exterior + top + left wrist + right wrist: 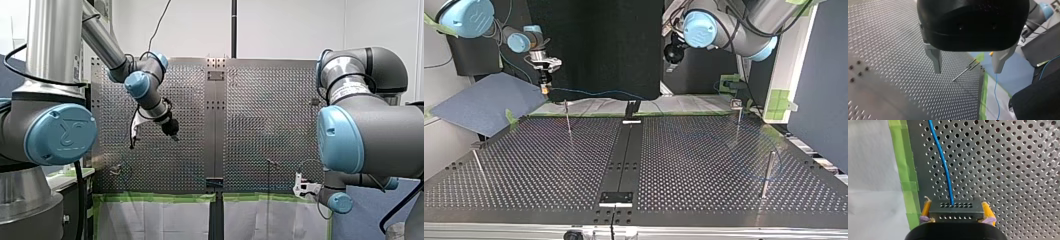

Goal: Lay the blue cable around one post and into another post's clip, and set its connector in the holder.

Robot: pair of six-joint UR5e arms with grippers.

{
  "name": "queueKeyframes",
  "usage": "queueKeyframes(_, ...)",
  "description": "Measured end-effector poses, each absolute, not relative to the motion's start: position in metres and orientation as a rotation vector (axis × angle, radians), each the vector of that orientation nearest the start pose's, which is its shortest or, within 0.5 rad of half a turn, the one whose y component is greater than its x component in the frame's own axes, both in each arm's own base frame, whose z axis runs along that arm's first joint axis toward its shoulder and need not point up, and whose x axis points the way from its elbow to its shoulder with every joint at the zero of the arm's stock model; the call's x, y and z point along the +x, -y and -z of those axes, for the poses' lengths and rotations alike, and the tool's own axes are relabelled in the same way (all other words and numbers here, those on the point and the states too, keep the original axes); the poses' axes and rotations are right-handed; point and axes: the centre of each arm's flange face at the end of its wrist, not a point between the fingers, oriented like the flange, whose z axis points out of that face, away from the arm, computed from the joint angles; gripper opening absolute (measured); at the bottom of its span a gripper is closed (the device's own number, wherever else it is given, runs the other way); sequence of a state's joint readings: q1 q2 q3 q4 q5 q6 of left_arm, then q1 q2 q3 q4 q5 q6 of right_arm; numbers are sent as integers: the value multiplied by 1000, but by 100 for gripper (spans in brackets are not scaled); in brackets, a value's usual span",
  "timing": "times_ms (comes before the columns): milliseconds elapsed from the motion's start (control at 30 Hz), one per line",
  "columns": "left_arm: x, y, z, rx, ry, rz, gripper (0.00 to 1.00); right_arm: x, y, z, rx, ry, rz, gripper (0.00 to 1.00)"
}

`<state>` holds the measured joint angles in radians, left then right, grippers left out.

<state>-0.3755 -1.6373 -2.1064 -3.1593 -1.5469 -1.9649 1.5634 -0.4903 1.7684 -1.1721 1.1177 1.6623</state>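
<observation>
Yellow-padded fingers (986, 210) of my right gripper (956, 213) pinch the black connector (955, 207) from both sides. The blue cable (944, 162) leaves the connector's face & runs ahead over the perforated table (1010, 170), close to the green tape (904, 170) along its edge. My left gripper (968, 68): metal fingers (935, 60) spread wide, up above the table, w/ a thin post (964, 72) ahead of them.

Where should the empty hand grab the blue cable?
Probably on the free stretch of the cable just past the connector that my right hand holds. Bring my open left hand down from above, fingers astride it: it is thin and runs nearly level there, with room around it.
</observation>
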Motion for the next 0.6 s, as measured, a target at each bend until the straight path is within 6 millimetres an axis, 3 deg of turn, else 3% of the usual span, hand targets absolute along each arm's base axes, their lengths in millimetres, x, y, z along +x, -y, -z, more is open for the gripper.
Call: queueKeyframes(600,327,351,-218,231,-2074,561,99,162,584,115,1500,1140,-1544,0)
